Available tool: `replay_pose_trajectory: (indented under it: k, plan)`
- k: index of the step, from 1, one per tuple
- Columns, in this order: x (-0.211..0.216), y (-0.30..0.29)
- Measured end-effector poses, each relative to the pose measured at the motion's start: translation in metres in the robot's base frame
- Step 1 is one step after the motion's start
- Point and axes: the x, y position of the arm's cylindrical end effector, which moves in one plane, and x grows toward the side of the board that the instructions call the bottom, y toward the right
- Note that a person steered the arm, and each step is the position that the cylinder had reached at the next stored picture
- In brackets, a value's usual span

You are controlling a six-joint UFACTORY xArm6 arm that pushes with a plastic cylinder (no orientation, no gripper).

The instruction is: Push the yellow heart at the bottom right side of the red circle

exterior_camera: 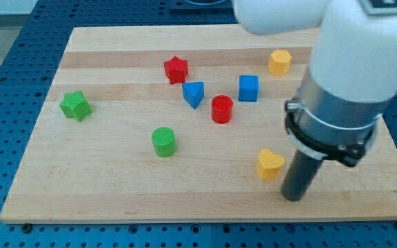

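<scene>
The yellow heart [270, 164] lies near the view's bottom right of the wooden board. The red circle [221, 109] stands up and to the left of it, near the board's middle. My tip [293, 196] rests on the board just right of and below the yellow heart, a small gap apart from it. The arm's white and grey body hangs over the board's right side.
A blue triangle [194, 94] and a blue cube [249, 88] flank the red circle. A red star [176, 69] is above them, a yellow hexagon [279, 61] at the top right, a green circle [163, 141] at lower left, a green star [75, 105] at far left.
</scene>
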Motion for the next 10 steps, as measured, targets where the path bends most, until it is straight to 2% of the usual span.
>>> replay_pose_trajectory:
  k: [3,9,10]
  plan:
    - [-0.043,-0.009]
    - [-0.049,-0.026]
    - [-0.064,-0.026]
